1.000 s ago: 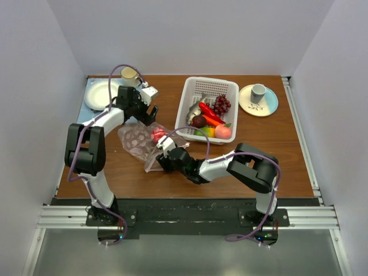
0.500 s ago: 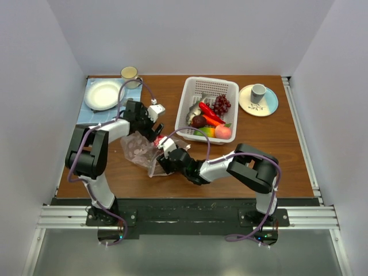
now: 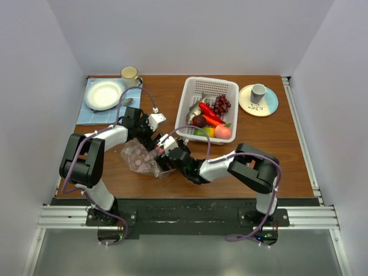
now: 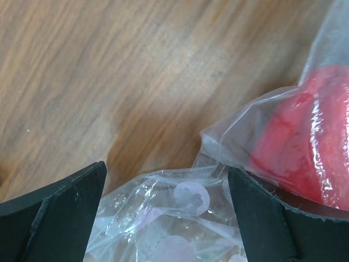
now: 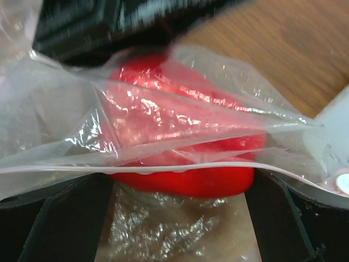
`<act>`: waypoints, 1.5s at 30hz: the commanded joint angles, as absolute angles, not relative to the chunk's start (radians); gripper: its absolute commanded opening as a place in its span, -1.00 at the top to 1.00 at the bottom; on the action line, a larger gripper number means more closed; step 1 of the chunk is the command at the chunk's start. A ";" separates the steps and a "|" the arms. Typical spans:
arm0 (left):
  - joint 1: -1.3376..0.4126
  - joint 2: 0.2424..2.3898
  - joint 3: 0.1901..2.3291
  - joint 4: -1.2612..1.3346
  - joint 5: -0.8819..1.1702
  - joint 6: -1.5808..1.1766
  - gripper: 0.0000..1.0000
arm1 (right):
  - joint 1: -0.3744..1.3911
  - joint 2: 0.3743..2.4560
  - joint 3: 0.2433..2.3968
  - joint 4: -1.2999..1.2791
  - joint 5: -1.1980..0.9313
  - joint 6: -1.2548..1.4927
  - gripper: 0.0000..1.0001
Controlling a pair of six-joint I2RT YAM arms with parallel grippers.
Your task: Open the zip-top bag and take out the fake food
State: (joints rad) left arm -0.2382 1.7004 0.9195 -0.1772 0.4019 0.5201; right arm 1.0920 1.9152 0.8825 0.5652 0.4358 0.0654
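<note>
The left gripper (image 4: 166, 191) stands released, zip-top bag (image 4: 174, 234) film between its fingers. The right gripper (image 5: 177, 213) gapes wide, the bagged red fruit (image 5: 185, 180) just ahead.

Wooden table (image 3: 287, 155); on it zip-top bag (image 3: 137, 155), basket (image 3: 190, 98), blue cloth (image 3: 86, 118), saucer (image 3: 270, 107)

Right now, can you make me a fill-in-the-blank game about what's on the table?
1. The red fake food shows through the clear plastic of the dotted ____.
2. The grapes lie in the white ____.
3. The white plate rests on a ____ cloth.

Missing words: bag; basket; blue.
</note>
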 commanded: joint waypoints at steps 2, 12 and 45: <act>-0.258 1.693 0.954 -0.282 0.474 0.577 -1.00 | 1.091 1.905 0.994 0.583 0.394 0.037 -0.98; -0.284 1.720 0.985 -0.377 0.569 0.620 -1.00 | 1.091 1.982 1.092 0.568 0.367 0.074 -0.98; -0.094 1.644 0.865 -0.390 0.422 0.736 -1.00 | 1.091 1.273 0.635 0.336 0.291 0.175 0.61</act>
State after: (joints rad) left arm -0.1200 1.6657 0.8925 -0.3283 0.4751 0.7025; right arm 1.0927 1.3922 0.6624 0.3943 0.1993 0.1650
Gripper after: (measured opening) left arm 0.997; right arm 0.856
